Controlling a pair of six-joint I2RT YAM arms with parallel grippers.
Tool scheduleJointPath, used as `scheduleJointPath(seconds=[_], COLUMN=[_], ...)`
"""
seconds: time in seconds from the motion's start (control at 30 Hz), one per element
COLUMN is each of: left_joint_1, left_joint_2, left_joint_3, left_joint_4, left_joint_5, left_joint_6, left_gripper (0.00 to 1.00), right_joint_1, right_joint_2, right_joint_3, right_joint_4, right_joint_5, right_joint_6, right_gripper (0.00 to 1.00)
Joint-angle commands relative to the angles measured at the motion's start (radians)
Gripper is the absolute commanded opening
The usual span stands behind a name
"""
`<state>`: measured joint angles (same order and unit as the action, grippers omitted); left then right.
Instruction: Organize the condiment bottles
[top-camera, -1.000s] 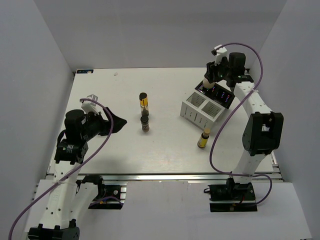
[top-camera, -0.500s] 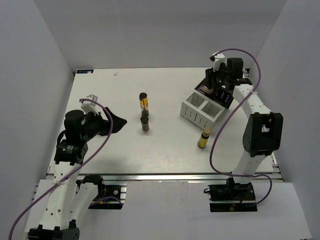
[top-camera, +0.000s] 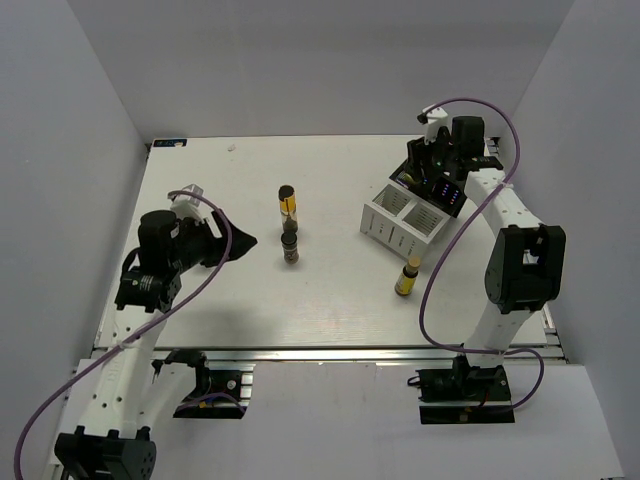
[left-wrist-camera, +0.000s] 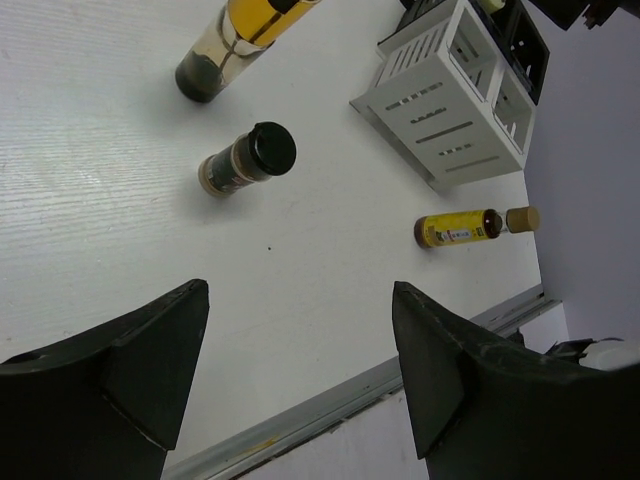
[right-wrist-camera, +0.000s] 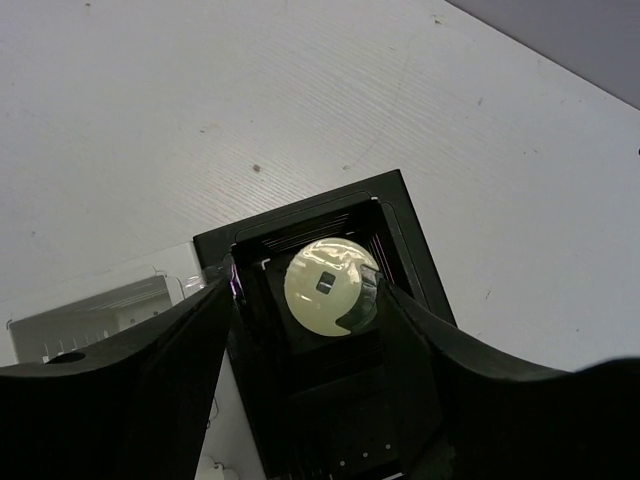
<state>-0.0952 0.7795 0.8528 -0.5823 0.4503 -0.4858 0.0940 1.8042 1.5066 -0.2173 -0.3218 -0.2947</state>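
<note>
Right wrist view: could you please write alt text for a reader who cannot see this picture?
Seen from above, a round cream jar sits inside a black box, between the two dark fingers of the right gripper. Part of a white slatted rack shows at the lower left, on a white table.

We look down at a slant on a cream jar (right-wrist-camera: 330, 287) sitting inside a black box (right-wrist-camera: 400, 235) on the white table (right-wrist-camera: 200, 90). The right gripper (right-wrist-camera: 308, 295) straddles it with its jaws spread. A corner of the white rack (right-wrist-camera: 110, 305) shows lower left.
</note>
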Motion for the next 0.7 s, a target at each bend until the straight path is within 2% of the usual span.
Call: scheduleJointPath(seconds=[0.0, 0.07, 0.13, 0.17, 0.2, 0.23, 0.27, 0.3, 0.33, 0.37, 0.4, 0.43, 0.5, 0.57, 0.67], left_joint_1=[-0.041, -0.111, -0.181, -0.263, -0.305, -0.337, -0.395, -0.418, -0.44, -0.475, -0.494, -0.508, -0.543, -0.56, -0.564], left_joint_2=[0.03, 0.056, 0.101, 0.116, 0.153, 0.171, 0.188, 0.225, 0.242, 0.268, 0.277, 0.288, 0.325, 0.357, 0.444], left_joint_3=[0.058, 0.081, 0.098, 0.106, 0.123, 0.132, 0.14, 0.156, 0.164, 0.169, 0.176, 0.18, 0.189, 0.206, 0.226], left_joint_4=[0.026, 0.018, 0.012, 0.006, 0.001, -0.004, -0.017, -0.027, -0.04, -0.042, -0.042, -0.042, -0.044, -0.048, -0.034], left_joint_5=[-0.028, -0.073, -0.174, -0.215, -0.257, -0.33, -0.363, -0.395, -0.451, -0.493, -0.521, -0.547, -0.613, -0.675, -0.732], left_joint_6=[0.018, 0.026, 0.032, 0.033, 0.033, 0.03, 0.029, 0.026, 0.018, 0.015, 0.01, 0.006, 0.006, 0.006, 0.018], left_gripper=[0.83, 0.8, 0.68, 0.62, 0.53, 0.49, 0.46, 0.45, 0.47, 0.51, 0.57, 0.67, 0.73, 0.77, 0.79], right_joint_1=[0.003, 0.001, 0.001, 0.0, 0.0, 0.0, 0.001, 0.0, 0.001, 0.007, 0.012, 0.021, 0.052, 0.079, 0.101], right_joint_2=[-0.032, -0.063, -0.121, -0.141, -0.188, -0.216, -0.244, -0.299, -0.328, -0.382, -0.406, -0.434, -0.514, -0.575, -0.715], right_joint_3=[0.027, 0.049, 0.064, 0.069, 0.066, 0.057, 0.041, 0.0, -0.023, -0.048, -0.101, -0.13, -0.192, -0.298, -0.416], right_joint_4=[0.001, -0.001, -0.017, -0.033, -0.072, -0.095, -0.12, -0.181, -0.215, -0.249, -0.286, -0.353, -0.402, -0.413, -0.363], right_joint_5=[-0.023, -0.043, -0.13, -0.185, -0.241, -0.357, -0.42, -0.471, -0.568, -0.6, -0.617, -0.628, -0.6, -0.56, -0.494], right_joint_6=[-0.001, -0.006, -0.029, -0.047, -0.093, -0.118, -0.145, -0.208, -0.237, -0.262, -0.283, -0.322, -0.331, -0.305, -0.218], right_gripper=[0.65, 0.62, 0.56, 0.52, 0.41, 0.35, 0.29, 0.16, 0.11, 0.09, 0.14, 0.24, 0.5, 0.58, 0.6])
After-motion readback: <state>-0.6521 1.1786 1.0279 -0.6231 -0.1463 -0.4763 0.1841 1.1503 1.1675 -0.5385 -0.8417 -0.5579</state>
